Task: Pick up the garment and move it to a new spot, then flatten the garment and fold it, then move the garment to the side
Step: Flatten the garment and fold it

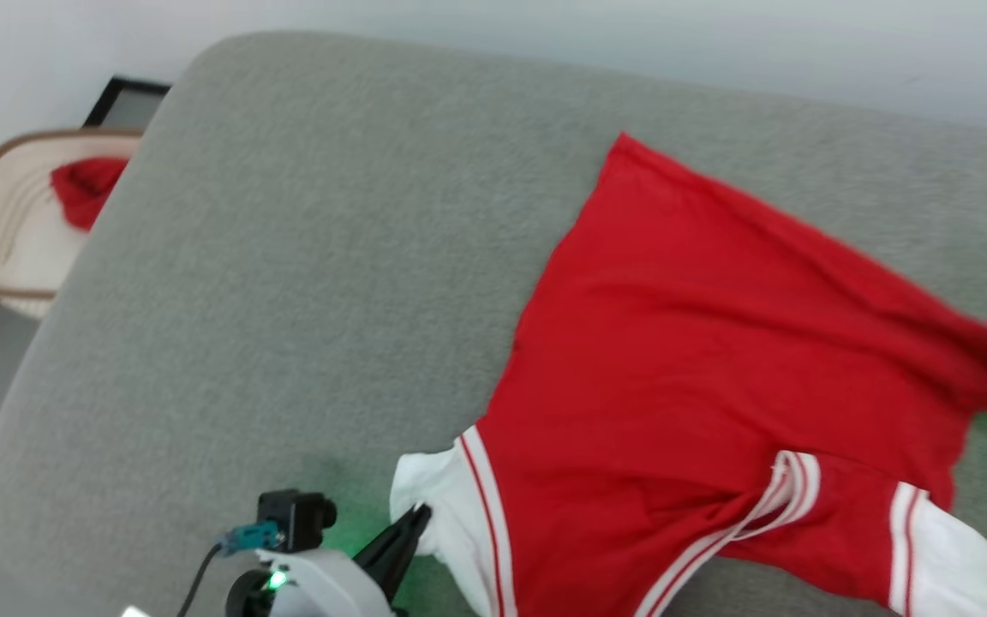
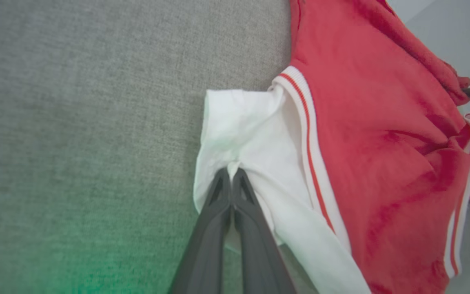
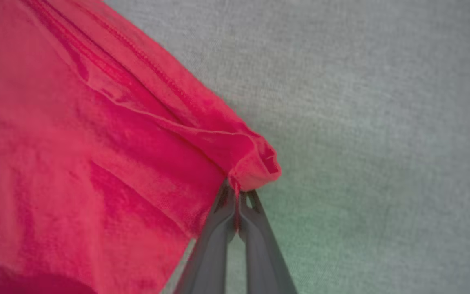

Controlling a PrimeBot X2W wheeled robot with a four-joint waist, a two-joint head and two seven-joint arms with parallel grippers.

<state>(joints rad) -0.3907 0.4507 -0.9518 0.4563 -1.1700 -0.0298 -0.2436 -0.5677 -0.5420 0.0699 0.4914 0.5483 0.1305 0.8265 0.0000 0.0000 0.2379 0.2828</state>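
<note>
While on grey cushion (image 1: 288, 257), red garment (image 1: 716, 343).

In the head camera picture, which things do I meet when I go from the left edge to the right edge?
First the beige basket, then the left gripper, then the red shirt.

The garment (image 1: 716, 343), a red shirt, lies spread on the right half of a grey cushion (image 1: 288, 257), its hem far and its white short sleeves near. At the near left, the left gripper (image 1: 421, 514) has its dark fingers (image 1: 395, 544) pinched together on the left sleeve's (image 1: 442, 506) edge. Far left, beyond the cushion, a beige basket (image 1: 5, 231) holds a red cloth bundle (image 1: 82, 188).
</note>
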